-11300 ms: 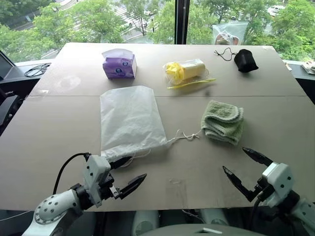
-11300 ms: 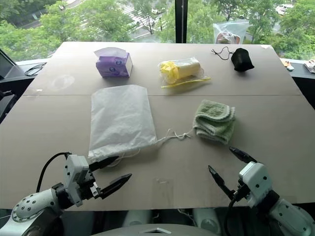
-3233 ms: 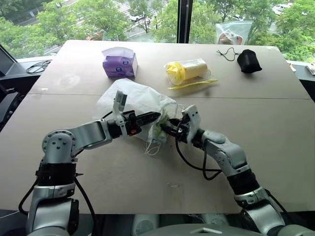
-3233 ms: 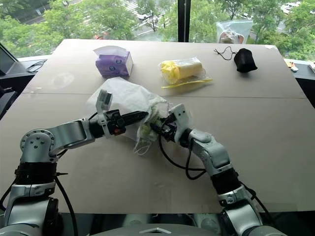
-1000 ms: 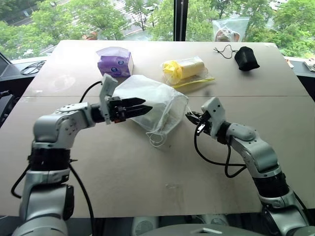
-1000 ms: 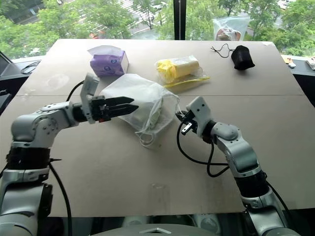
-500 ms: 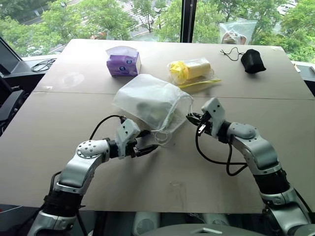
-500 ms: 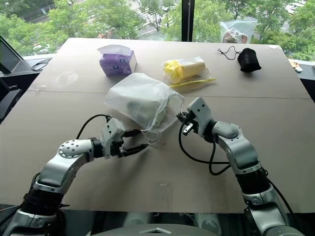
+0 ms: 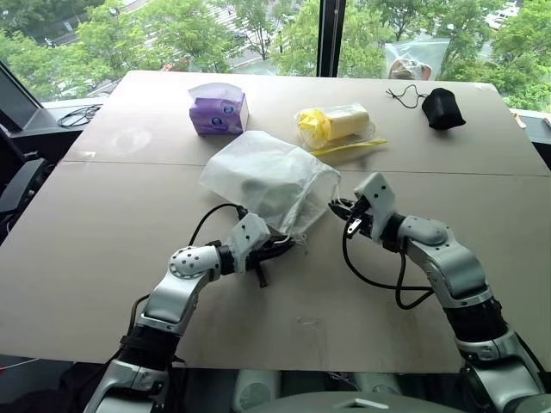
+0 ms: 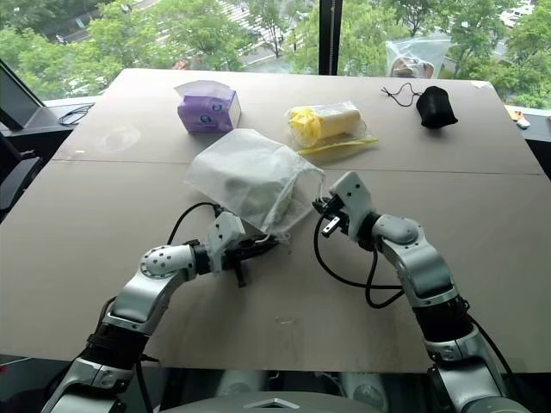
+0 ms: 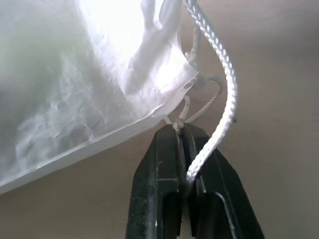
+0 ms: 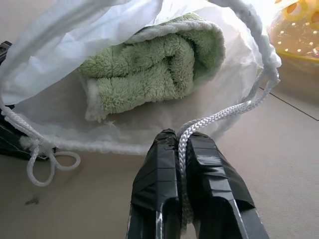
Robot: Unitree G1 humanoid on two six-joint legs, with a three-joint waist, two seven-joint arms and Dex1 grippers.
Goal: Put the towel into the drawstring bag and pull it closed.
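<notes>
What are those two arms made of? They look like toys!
Both arms are silvery-grey rounded shells with black joints. A loose black cable loops beside each forearm. Each ends in a white wrist block and a claw, left, right, of two pointed black fingers.

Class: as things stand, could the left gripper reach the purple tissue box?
Probably not yet: the left gripper is shut on the bag's cord, and the bag lies between it and the tissue box.
</notes>
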